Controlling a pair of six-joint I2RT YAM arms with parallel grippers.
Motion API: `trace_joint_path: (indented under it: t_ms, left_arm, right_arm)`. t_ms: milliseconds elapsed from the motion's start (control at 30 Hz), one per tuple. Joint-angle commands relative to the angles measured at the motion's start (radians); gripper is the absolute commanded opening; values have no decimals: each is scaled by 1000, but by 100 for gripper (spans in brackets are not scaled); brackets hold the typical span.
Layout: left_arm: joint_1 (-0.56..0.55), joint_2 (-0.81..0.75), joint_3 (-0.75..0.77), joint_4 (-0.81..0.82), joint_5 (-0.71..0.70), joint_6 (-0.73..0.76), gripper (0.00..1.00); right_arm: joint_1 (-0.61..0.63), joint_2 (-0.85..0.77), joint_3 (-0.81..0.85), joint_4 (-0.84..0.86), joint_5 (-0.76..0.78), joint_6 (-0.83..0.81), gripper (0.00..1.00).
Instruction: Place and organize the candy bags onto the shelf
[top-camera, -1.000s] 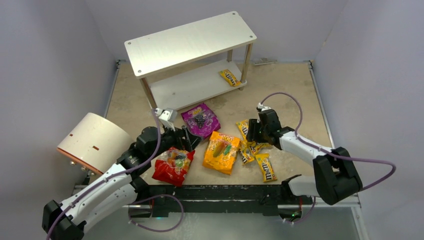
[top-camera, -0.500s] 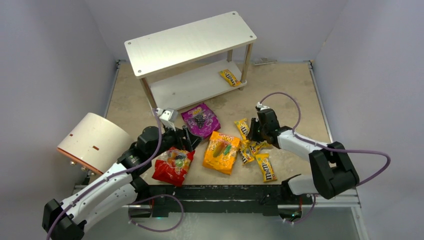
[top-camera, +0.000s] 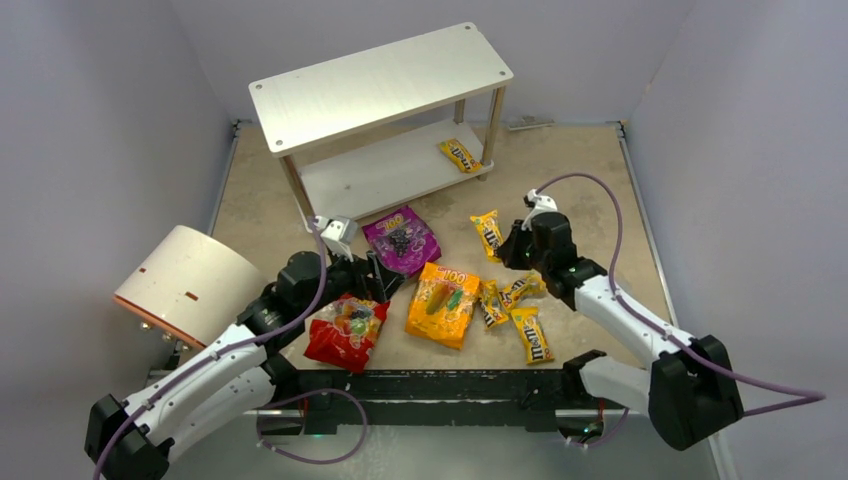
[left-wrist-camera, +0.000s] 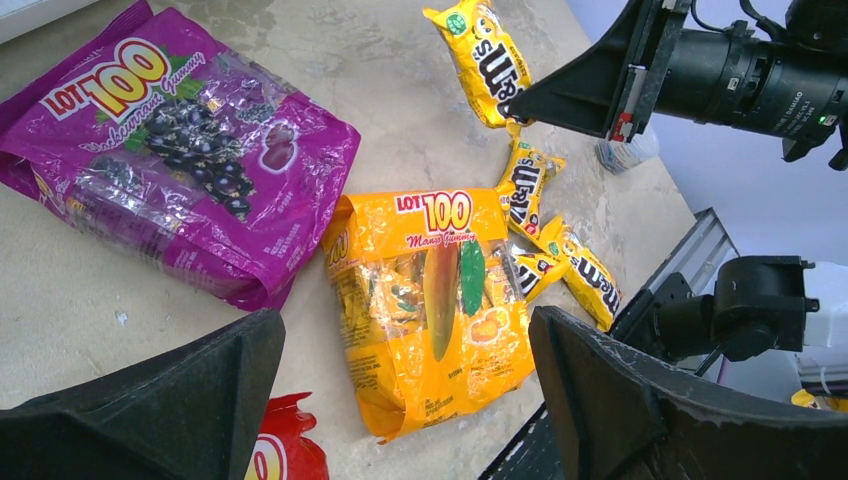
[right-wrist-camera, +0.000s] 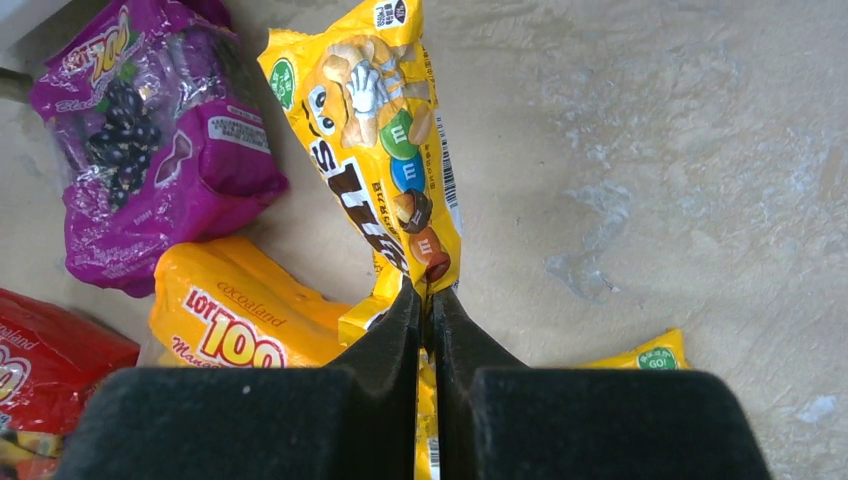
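The right fingers are clamping shut on the lower end of a yellow M&M's packet. It is hanging just right of the purple pouch, out in front of the shelf. It is lifted clear of the table.

The left fingers are spreading wide and gripping nothing. They are hanging over the near edge of the purple pouch and the orange pouch. The red pouch is lying at the table's near edge beside the left arm.

Three more packets are bunching together against the orange pouch's right side.

The shelf is standing at the far side of the table. Its lower board is carrying a single packet near the right end. A cream cylinder is lying on its side at the left.
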Motion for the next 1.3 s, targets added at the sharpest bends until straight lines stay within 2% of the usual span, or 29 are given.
trace_joint_path:
  t_ms: [0,167,333,500,700,900,1033,1133,1267]
  left_arm:
    - [-1,-10,15,36,9,-10,100]
    - [-1,-50,24,-32,-23,-3,100]
    - [-1,-105,33,-102,-67,1,100]
    - [-1,-159,37,-150,-96,-6,100]
    - [-2,-171,35,-163,-99,-10,100]
    - [-1,-156,42,-160,-99,-4,100]
    - [0,-153,41,-161,-99,-4,100]
    - [-1,-155,38,-162,-100,-6,100]
    - [-1,-152,34,-159,-99,-6,100]
  right_arm:
    - [2,29,62,83,-13,-23,7]
    - [4,162,190,209,-67,-38,7]
    - [13,396,391,281,-91,-61,7]
    - [34,631,627,269,-22,-94,7]
    - [49,836,860,205,33,-107,8]
    - [59,924,935,178,86,-109,11]
    - [60,959,965,159,95,-109,18]
    - [60,970,972,151,106,-109,34]
    - [61,962,976,145,110,-106,45]
